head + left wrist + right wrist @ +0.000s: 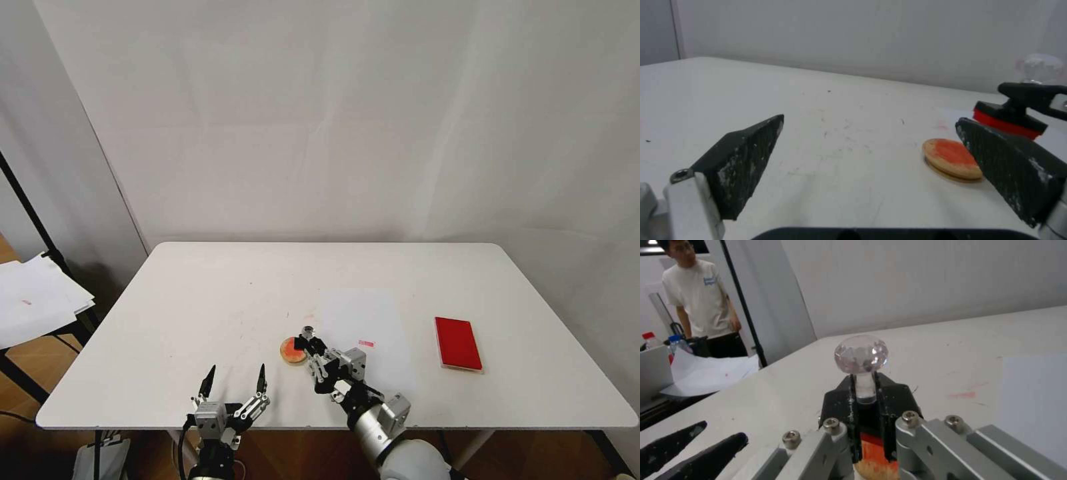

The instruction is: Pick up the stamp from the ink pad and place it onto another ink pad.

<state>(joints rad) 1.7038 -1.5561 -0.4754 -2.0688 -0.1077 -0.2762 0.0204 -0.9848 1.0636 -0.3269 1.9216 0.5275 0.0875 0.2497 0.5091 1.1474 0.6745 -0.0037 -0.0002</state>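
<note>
At the near edge of the white surface (200,300), the left pincer (233,381) hovers with its two dark fingers (744,160) spread wide and nothing between them. Just beyond and to its right, the right pincer (308,347) is clamped on the stem of the stamp (307,333), whose clear faceted knob (861,354) stands upright above the black fingertips (840,405). From the left wrist view the stamp's black base with its red underside (1009,121) sits slightly above the round ink pad (292,351), at that pad's right side, with a gap between them. This tan-rimmed disc with an orange-red centre lies flat on the surface. A little farther off lies a pale sheet of paper (360,317) bearing a small red stamped mark (366,343). Well apart to the right lies the flat red rectangular ink pad (457,343).
</note>
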